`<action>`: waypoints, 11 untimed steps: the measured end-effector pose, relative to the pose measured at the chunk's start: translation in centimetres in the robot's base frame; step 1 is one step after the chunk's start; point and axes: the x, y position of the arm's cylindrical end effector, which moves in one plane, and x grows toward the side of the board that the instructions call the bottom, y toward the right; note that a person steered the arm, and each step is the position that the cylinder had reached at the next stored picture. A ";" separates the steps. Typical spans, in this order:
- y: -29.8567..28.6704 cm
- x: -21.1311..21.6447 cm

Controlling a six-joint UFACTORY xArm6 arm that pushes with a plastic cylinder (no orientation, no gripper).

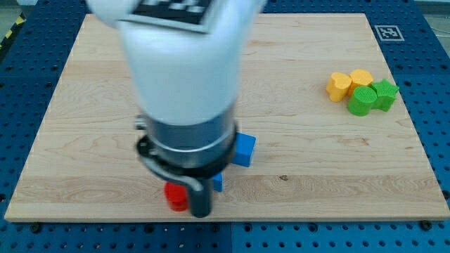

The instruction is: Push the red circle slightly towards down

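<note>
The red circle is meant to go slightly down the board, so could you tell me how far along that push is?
Done: my tip has reached the red circle, sitting just to its right near the board's bottom edge. In hand: contact can't be confirmed, since the arm hides part of the block. Left: whether it has travelled down can't be judged from one picture. A blue block sits above and to the right.

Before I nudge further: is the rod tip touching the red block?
Cannot tell. In the camera view my tip sits right against the red block's right side with no visible gap, but the blurred arm overlaps it, hiding any contact.
</note>
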 end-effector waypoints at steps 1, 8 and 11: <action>-6.3 0.0; -6.8 -4.5; -6.7 -5.1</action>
